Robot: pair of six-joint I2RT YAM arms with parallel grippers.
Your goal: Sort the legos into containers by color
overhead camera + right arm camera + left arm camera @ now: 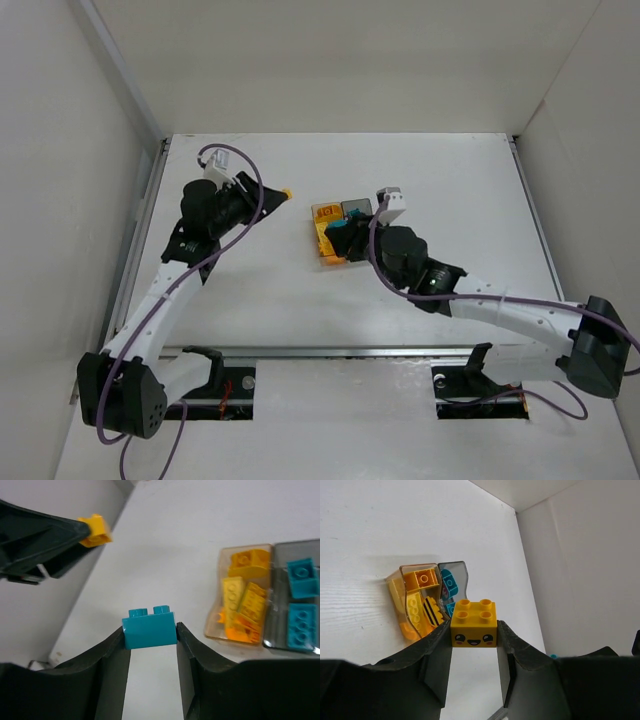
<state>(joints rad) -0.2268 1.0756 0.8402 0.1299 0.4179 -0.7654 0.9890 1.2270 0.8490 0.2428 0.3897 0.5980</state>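
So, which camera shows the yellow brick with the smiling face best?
Left wrist view: the yellow brick is close, face and four studs clear, held in the left end effector. Top external shows only a tiny yellow speck; right wrist shows it small, face unseen.

From above, too small to tell apart: bricks in the amber bin (322,235). Partly covered by the right claw (340,232): right side of that bin, near edge of the grey bin (356,208). Barely a speck: yellow brick (286,191) at the left claw (281,193). In the left wrist view, grey bin half hidden behind amber bin and yellow brick. In the right wrist view, grey bin cut by the right edge, left claw cut by the left edge, its brick blurred; lower sides of the teal brick (149,630) masked by claw fingers (112,655).
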